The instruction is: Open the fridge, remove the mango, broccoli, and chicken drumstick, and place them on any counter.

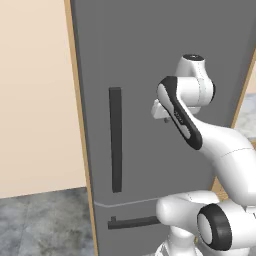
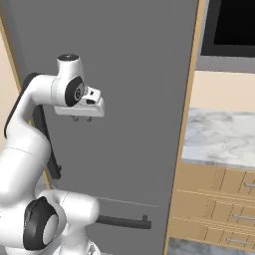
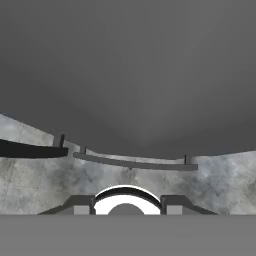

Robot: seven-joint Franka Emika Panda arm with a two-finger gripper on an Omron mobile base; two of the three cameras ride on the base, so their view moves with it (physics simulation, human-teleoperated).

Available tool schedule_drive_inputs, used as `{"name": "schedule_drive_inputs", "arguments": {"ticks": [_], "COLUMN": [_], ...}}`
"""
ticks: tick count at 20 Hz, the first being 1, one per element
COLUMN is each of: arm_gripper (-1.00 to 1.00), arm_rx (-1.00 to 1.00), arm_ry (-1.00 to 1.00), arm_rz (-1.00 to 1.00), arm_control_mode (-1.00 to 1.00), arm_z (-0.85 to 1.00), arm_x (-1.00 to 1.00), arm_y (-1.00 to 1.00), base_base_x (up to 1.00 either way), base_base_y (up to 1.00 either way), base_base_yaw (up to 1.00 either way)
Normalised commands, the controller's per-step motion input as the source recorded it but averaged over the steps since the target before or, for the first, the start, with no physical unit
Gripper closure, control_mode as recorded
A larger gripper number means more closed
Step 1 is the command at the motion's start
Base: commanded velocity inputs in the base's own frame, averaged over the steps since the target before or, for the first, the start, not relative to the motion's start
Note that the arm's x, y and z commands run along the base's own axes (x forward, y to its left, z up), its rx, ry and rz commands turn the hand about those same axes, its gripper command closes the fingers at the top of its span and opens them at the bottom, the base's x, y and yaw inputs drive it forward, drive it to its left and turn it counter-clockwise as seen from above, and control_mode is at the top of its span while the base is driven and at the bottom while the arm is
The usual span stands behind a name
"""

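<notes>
— Where is the fridge (image 1: 150, 50) standing?
— It is filling the space straight ahead, door shut, its long black bar handle (image 1: 115, 139) running upright and the drawer handle (image 2: 123, 221) lying across below.
— And the claw (image 2: 82, 118)?
— It is hanging in front of the door, right of the bar handle, pointing down at the grey floor (image 3: 220, 175). It is spread, not pressed together.
— The table (image 2: 224, 134)?
— It is sitting right of the fridge.

A plain beige wall (image 1: 35, 100) fills the left of the left base view, above grey marbled floor (image 1: 45, 225). A black panel (image 2: 231, 27) sits upper right in the right base view.
</notes>
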Motion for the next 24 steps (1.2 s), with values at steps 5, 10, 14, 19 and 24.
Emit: {"name": "schedule_drive_inputs", "arguments": {"ticks": [5, 10, 14, 19, 24], "arm_gripper": [-1.0, -1.0, -1.0, -1.0, -1.0], "arm_rx": [0.0, 0.0, 0.0, 0.0, 0.0], "arm_ry": [0.0, 0.0, 0.0, 0.0, 0.0], "arm_rz": [0.0, 0.0, 0.0, 0.0, 0.0], "arm_control_mode": [1.0, 1.0, 1.0, 1.0, 1.0], "arm_z": [0.0, 0.0, 0.0, 0.0, 0.0], "arm_x": [0.0, 0.0, 0.0, 0.0, 0.0], "arm_y": [0.0, 0.0, 0.0, 0.0, 0.0], "base_base_x": [-0.39, -0.87, -0.51, -0.04, 0.0], "base_base_y": [0.1, 0.55, 0.83, 0.98, 0.87], "base_base_yaw": [-0.05, -0.37, -0.47, -0.44, -0.37]}}
